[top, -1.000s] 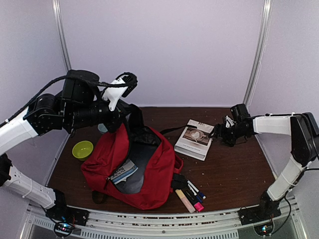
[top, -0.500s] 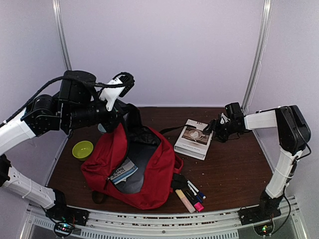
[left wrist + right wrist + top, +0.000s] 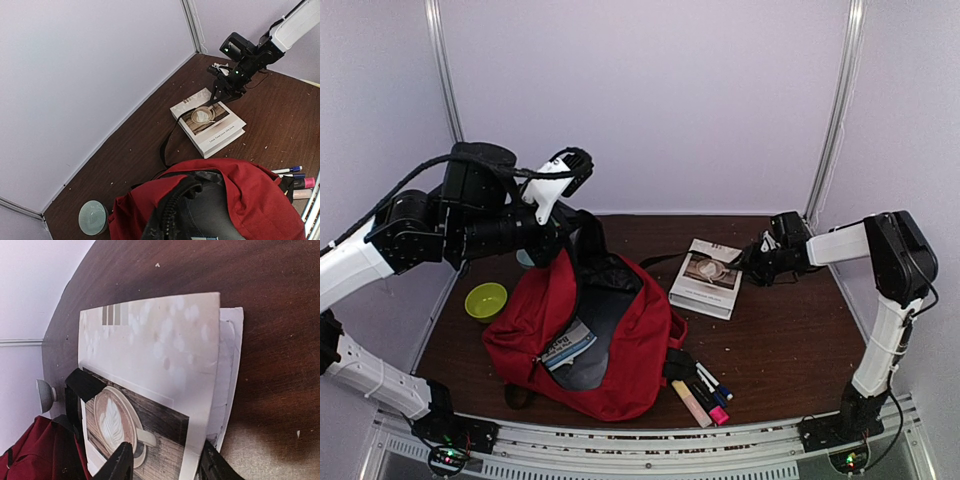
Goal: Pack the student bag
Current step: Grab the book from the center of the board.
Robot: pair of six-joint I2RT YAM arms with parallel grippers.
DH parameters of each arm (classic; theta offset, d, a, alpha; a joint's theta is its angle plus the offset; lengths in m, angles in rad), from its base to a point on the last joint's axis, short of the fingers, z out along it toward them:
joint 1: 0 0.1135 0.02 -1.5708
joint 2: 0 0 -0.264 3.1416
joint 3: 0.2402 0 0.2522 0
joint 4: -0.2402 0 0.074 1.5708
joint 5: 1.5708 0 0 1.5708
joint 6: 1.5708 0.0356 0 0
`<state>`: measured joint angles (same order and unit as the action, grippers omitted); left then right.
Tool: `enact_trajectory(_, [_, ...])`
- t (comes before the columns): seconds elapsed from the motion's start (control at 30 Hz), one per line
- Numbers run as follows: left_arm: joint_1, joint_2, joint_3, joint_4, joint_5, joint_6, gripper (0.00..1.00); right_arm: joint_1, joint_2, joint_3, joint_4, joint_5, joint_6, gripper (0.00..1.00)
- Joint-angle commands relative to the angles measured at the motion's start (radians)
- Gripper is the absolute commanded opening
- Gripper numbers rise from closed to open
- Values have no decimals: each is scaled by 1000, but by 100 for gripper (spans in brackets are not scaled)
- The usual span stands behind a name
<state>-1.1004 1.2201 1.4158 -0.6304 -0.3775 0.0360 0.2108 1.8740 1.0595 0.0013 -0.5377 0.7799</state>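
Two-armed at brown wooden desk (image 3: 790, 330). Pinches, in tightly closed left fingers (image 3: 560, 236), raised top rim of large soft red fabric backpack (image 3: 630, 345) slumped left of desk's centre, mouth agape, grey lining showing. Straddles right edge of white coffee-cover paperback book (image 3: 150, 365), right of desk's centre, with half-parted right fingers (image 3: 121, 461). Touching backpack at desk's near edge: coloured markers (image 3: 705, 392).

Student bag (image 3: 620, 350) sitting mid tabletop (image 3: 790, 340) — bowl (image 3: 486, 300) lying left of it, book (image 3: 710, 282) lying right of it — markers (image 3: 705, 392) lying just beside its near right corner.
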Motion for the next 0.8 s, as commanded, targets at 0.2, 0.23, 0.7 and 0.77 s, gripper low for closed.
enact_trajectory(0.2, [1,1,44,74,13,16,0,-7,59,-23,65,-20,58,51])
enact_trajectory(0.23, [2,1,44,74,12,17,0,-8,63,-24,65,-20,57,52])
enact_trajectory(0.7, [2,2,35,75,13,14,0,-8,-15,57,-178,141,-155,63])
enact_trajectory(0.77, [1,3,36,75,17,14,0,-7,-12,66,-188,143,-158,64])
